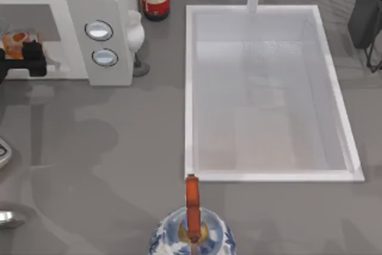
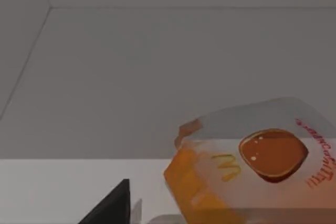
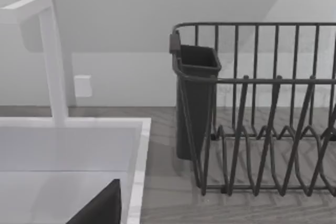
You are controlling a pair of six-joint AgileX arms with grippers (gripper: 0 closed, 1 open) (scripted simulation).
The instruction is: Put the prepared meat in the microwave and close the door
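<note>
Meat: your left gripper (image 1: 24,58) sits at the prepared meat (image 2: 252,171), a glossy clear-wrapped orange tray; grip unclear.
Microwave: boxy white microwave (image 1: 101,40), cavity open.
Nearby: rounded blue-white kettle (image 1: 192,234), white sink (image 1: 191,88).

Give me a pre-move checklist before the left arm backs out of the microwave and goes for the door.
1. Prepared meat inside the microwave cavity: ok, the left wrist view shows it above the cavity floor with grey walls around it.
2. Left gripper released from the pack: cannot tell, the fingers' state is not visible.
3. Pack lying flat: not ok, it looks tilted in the left wrist view.
4. Door position and swing path: cannot tell, the door is out of frame.
5. Neighbours near the retreat path: ok, the kettle sits well away at the front edge.
6. Right arm out of the way: ok, its wrist camera faces the dish rack beside the sink.
</note>
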